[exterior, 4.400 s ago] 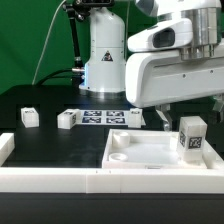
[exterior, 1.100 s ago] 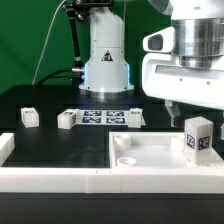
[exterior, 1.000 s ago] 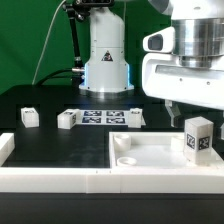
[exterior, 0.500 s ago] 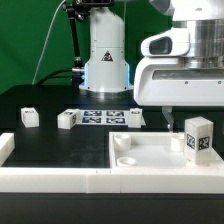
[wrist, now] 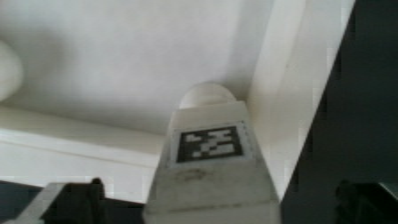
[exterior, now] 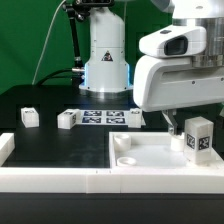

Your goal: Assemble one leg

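One leg (exterior: 198, 138), a white oblong block with a tag, stands upright on the far right part of the large flat white square piece (exterior: 150, 152). My gripper (exterior: 188, 124) hangs just above and behind it. One dark finger (exterior: 168, 123) shows beside the leg. In the wrist view the leg (wrist: 217, 150) rises between my two dark fingertips (wrist: 75, 203), with a gap on each side, so my gripper (wrist: 222, 206) is open around it. Three more legs lie on the black table: one at the left (exterior: 29, 116), one beside it (exterior: 67, 119), one near the middle (exterior: 134, 117).
The marker board (exterior: 100, 117) lies on the table between the loose legs. The robot base (exterior: 105, 55) stands behind it. A low white wall (exterior: 50, 180) runs along the front edge, with a white corner piece (exterior: 5, 147) at the left.
My gripper has moved toward the exterior view's right and come down slightly next to the standing leg. The leg has stayed upright in place.
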`<state>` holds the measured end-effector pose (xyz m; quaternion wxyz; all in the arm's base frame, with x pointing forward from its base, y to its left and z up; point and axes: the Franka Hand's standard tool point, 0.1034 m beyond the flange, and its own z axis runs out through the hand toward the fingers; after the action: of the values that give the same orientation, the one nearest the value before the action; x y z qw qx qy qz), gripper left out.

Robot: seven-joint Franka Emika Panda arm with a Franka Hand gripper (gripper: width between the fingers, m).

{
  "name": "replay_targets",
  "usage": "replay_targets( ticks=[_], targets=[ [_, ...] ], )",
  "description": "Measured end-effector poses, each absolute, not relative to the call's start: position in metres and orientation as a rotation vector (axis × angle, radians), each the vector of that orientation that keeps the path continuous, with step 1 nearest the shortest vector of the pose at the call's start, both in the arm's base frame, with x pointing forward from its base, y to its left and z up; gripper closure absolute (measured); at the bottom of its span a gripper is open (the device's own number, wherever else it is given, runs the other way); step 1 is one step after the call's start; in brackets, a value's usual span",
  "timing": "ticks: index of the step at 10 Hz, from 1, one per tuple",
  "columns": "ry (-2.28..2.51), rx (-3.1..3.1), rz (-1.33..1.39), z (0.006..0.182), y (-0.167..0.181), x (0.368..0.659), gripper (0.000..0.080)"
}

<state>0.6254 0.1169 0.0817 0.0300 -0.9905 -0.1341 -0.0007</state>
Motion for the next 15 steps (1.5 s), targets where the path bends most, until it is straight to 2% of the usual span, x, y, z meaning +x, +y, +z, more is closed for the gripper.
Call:
replay_targets(
  ticks=[1,3,6,10,15],
  targets=[
    [-0.409,-3.054,-0.002,0.0817,0.1168,0.6254,0.0163],
    [-0.409,-3.054,-0.002,0.0817,0.1168,0.6254,0.0514],
    [-0.362,-3.060,-0.001,0.0815,0.1168,0.6253,0.0509],
    [0.450,-3.047,0.008,0.0805,0.1182,0.6251,0.0509],
    [1.474,-2.713,0.035,0.0796,0.1193,0.6252,0.0509]
  ],
)
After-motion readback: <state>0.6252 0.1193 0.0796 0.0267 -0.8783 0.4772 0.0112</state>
